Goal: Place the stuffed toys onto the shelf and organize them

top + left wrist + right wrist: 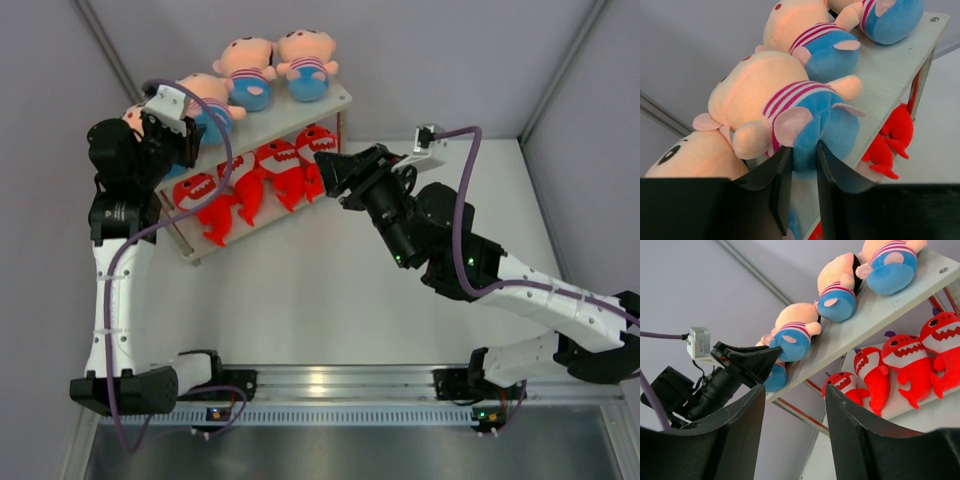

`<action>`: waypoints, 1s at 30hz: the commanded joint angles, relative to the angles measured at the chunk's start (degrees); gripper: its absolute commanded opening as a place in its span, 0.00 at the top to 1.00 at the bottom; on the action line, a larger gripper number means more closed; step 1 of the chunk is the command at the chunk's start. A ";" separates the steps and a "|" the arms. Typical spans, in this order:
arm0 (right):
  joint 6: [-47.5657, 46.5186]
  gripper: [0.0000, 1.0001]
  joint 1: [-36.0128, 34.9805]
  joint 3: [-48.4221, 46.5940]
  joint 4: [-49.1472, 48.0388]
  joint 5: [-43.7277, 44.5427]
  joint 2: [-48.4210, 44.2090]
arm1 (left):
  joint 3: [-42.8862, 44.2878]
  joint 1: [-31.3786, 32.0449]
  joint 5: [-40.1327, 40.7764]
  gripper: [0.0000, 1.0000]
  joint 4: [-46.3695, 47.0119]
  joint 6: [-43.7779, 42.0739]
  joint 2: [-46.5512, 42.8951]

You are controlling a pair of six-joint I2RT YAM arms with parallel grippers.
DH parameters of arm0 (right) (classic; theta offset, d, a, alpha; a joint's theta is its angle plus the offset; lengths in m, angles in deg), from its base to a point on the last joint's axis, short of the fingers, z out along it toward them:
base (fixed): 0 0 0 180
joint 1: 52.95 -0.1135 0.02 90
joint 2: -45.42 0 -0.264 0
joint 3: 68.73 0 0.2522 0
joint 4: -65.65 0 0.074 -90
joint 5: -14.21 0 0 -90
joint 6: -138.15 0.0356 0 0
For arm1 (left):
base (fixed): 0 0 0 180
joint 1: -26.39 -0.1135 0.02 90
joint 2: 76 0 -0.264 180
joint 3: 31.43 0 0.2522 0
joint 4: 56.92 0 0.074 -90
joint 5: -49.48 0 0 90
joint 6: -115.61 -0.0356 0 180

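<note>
End effectors: L (pixel 802 155) nearly together against doll (pixel 790 105) shorts, grip unclear; R (pixel 795 390) half open, empty.

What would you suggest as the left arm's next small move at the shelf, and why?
Probably lift the left gripper straight up and away from the shelf. Four dolls lie on the top board, the next-to-end doll right at the gripper, and four sharks fill the lower one, so nothing seems left to place. If it grips that doll, open first; I cannot tell.
</note>
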 commanded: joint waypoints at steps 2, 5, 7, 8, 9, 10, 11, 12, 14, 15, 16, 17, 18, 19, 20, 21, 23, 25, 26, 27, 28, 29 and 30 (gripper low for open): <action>-0.82 0.48 -0.26 -0.30 -2.62 0.58 -1.36 | -0.04 -0.13 -1.45 0.58 3.98 -0.23 -3.16; -0.73 0.48 -0.26 -0.39 -2.62 0.23 -1.10 | -0.22 -0.22 -1.27 0.42 3.90 -0.05 -3.43; -0.73 0.48 -0.34 -0.57 -2.45 0.23 -0.92 | -0.40 -0.13 -1.27 0.35 3.90 0.03 -3.51; -0.73 0.48 -0.26 -0.65 -2.27 0.14 -0.92 | -0.40 -0.13 -1.45 0.34 3.90 0.03 -3.60; -0.82 0.48 -0.26 -0.83 -2.27 0.14 -0.75 | -0.40 -0.13 -1.62 0.34 3.90 0.12 -3.60; -0.82 0.48 -0.26 -1.00 -2.27 0.14 -0.75 | -0.48 -0.13 -1.97 0.33 3.90 0.21 -3.60; -0.90 0.48 -0.34 -1.09 -2.10 0.23 -0.75 | -0.40 -0.13 -2.15 0.32 3.90 0.38 -3.60; -1.25 0.48 -0.26 -1.27 -2.09 0.23 -0.49 | -0.22 -0.13 -2.50 0.32 3.90 0.65 -3.60; -2.39 0.47 -0.26 -2.84 -1.05 0.23 0.13 | 0.22 -0.13 -3.55 0.30 3.90 1.35 -3.69; -4.66 0.46 -0.26 -4.07 -0.87 0.14 1.70 | 0.39 -0.22 -3.90 0.30 3.90 1.61 -3.69; -6.60 0.46 -0.17 -8.00 1.75 -0.04 2.84 | 0.83 -0.14 -4.08 0.30 3.90 2.05 -3.78; -8.97 0.46 -0.08 -10.56 2.90 -0.12 4.25 | 1.10 -0.13 -4.61 0.30 3.90 2.40 -3.78; -14.04 0.46 0.18 -15.89 5.53 0.22 7.57 | 1.71 -0.13 -4.79 0.29 3.90 2.58 -3.78; -16.26 0.45 0.36 -18.64 6.86 0.66 9.43 | 2.06 -0.13 -4.96 0.29 3.90 3.10 -3.78; -18.11 0.45 0.62 -21.20 8.44 0.40 11.19 | 2.41 -0.13 -5.14 0.29 3.64 3.20 -3.78; -21.18 0.43 0.88 -24.96 10.19 -0.21 13.99 | 3.29 -0.13 -5.49 0.29 3.37 3.37 -3.78; -23.22 0.43 1.50 -25.79 9.78 -2.93 15.42 | 3.99 -0.13 -6.10 0.29 3.28 3.81 -3.78; -24.90 0.42 2.11 -22.29 5.57 -6.35 14.81 | 5.57 -0.13 -7.07 0.29 3.28 4.86 -3.17; -25.33 0.42 2.38 -20.54 3.90 -7.84 14.29 | 6.28 -0.13 -6.99 0.29 3.28 5.39 -1.60; -26.82 0.42 2.82 -17.39 2.23 -9.34 13.41 | 8.02 -0.13 -6.03 0.29 3.28 6.27 -0.71; -27.79 0.42 3.95 -16.40 0.65 -12.31 13.14 | 8.91 -0.13 -4.97 0.29 3.19 7.84 0.43; -28.67 0.43 4.75 -15.69 0.63 -13.47 13.23 | 9.62 -0.05 -4.35 0.28 2.93 8.29 2.36; -29.29 0.43 5.54 -15.16 1.15 -14.09 13.49 | 11.28 -0.05 -4.00 0.28 2.23 8.21 3.33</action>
